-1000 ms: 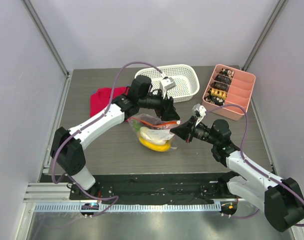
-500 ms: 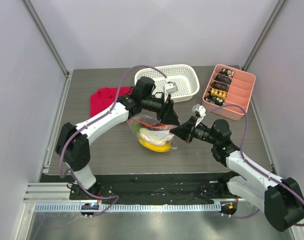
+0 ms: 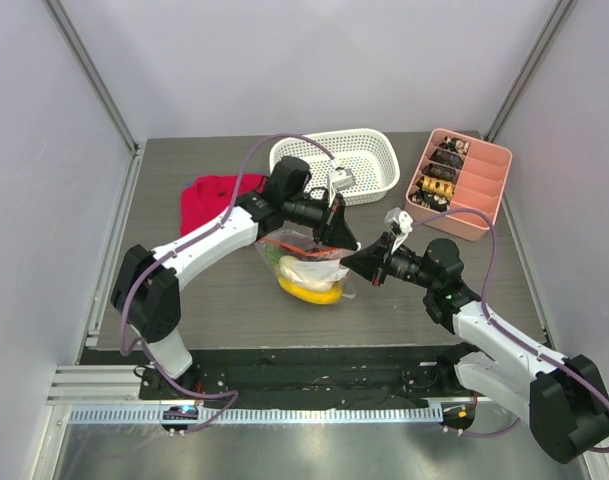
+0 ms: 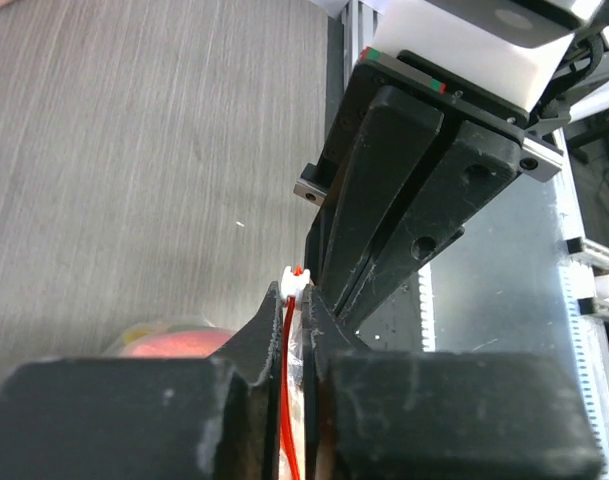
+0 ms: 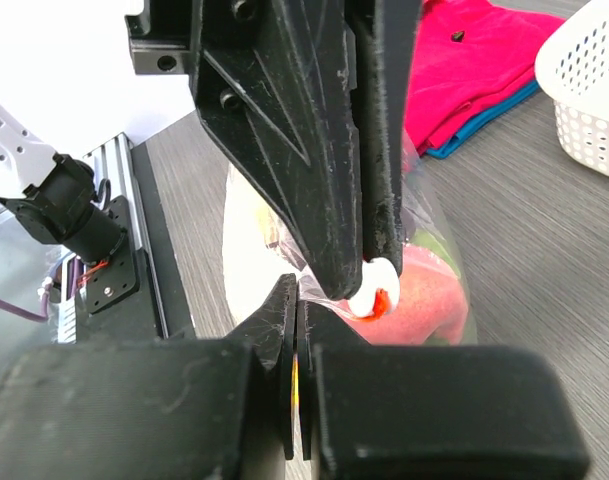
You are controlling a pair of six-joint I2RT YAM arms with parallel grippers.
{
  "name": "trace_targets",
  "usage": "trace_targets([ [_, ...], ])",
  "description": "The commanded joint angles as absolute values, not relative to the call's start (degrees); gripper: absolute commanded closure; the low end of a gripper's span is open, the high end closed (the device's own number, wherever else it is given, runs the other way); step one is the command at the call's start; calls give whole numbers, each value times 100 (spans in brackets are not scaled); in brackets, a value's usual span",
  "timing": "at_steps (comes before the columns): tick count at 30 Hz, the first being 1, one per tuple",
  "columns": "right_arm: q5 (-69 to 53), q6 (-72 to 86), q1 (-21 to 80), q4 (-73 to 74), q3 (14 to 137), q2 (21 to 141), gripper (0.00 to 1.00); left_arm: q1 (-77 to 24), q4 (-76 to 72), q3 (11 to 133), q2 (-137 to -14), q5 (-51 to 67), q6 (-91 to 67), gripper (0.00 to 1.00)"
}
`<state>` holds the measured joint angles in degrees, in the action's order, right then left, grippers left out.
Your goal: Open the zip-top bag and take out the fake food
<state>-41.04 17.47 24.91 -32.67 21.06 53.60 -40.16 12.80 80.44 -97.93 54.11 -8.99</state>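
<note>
I find nothing to read: no word, number, brand or sign on the zip-top bag (image 3: 309,268), on my left fingers (image 4: 134,410), on my right fingers (image 5: 434,400), or on the desk (image 3: 224,300). Any print there is too small for me to make out.

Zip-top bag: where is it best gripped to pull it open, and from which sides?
Pinch the clear crinkly zip-top bag at its orange-red zipper strip, one lip each: left end effector from the far left, right end effector from the right. That edge stands up above the plastic fake food, and probably slips less than the film.
</note>
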Motion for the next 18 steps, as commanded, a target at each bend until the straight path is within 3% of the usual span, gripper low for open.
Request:
trace_targets([
  [1,-4070,1688,2496,-3639,2320,5230,99,-4034,1090,8042,-9519,5213,-931,100],
  [11,-2357,2618,2505,-3892,1830,4528,99,-4034,1275,7331,-8517,3631,-1072,100],
  [18,-2224,3006,2496,-4421,1547,4377,99,-4034,599,6786,-8499,3744,-1555,100],
])
